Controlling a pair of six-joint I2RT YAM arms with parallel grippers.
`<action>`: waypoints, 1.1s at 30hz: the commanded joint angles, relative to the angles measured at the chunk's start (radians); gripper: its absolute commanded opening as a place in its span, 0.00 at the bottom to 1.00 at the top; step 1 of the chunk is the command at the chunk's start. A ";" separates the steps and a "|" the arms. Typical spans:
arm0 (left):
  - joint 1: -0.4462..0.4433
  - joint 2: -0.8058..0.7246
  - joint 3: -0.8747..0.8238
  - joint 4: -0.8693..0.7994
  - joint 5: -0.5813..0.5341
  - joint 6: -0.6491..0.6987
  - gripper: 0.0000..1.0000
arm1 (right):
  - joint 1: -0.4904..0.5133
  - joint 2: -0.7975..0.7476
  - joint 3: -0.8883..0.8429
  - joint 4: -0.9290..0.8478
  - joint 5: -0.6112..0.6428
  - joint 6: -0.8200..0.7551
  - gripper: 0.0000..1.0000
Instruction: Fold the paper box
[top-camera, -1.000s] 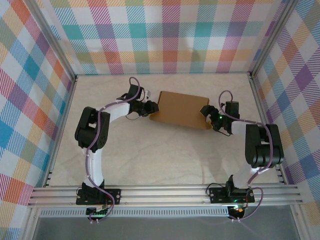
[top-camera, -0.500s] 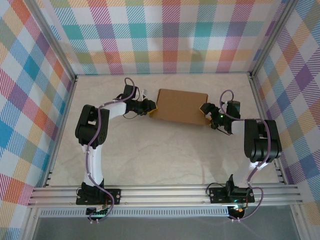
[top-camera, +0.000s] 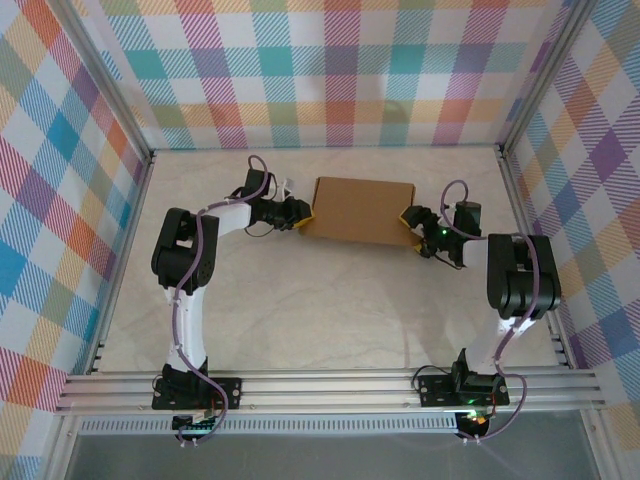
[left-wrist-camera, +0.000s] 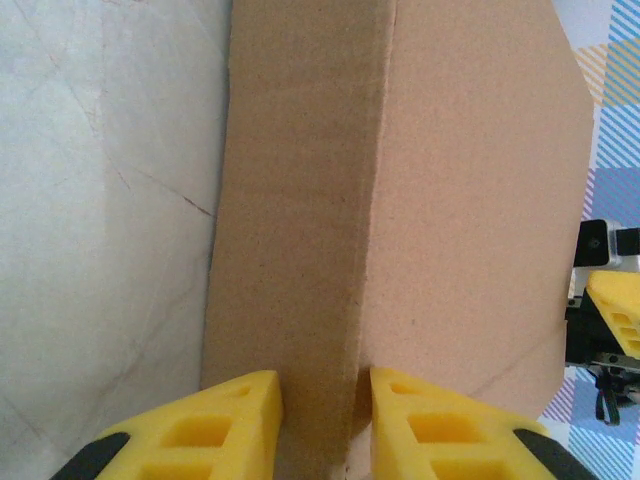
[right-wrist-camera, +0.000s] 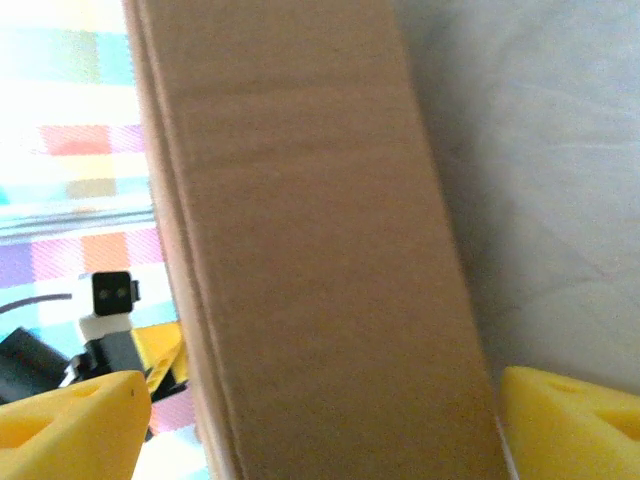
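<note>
On the table (top-camera: 320, 300), the left gripper (top-camera: 302, 213) pinches the box (top-camera: 360, 210) (to keep it still, I think); the right gripper (top-camera: 408, 222) sits spread round its end.

Overhead, close wrist cams; box (top-camera: 360, 212) shared

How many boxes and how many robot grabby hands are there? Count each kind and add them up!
Paper box: 1
Grippers: 2 (left gripper, right gripper)
Total: 3
</note>
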 joint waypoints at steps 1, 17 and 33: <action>0.011 0.086 -0.033 -0.139 -0.114 0.010 0.27 | 0.013 0.033 0.014 0.167 -0.118 0.063 0.87; 0.011 0.032 -0.042 -0.140 -0.128 0.030 0.40 | 0.012 -0.076 -0.013 0.089 -0.110 0.027 0.60; -0.059 -0.354 -0.307 0.212 -0.448 0.252 0.74 | -0.005 -0.157 -0.006 0.002 -0.094 0.030 0.57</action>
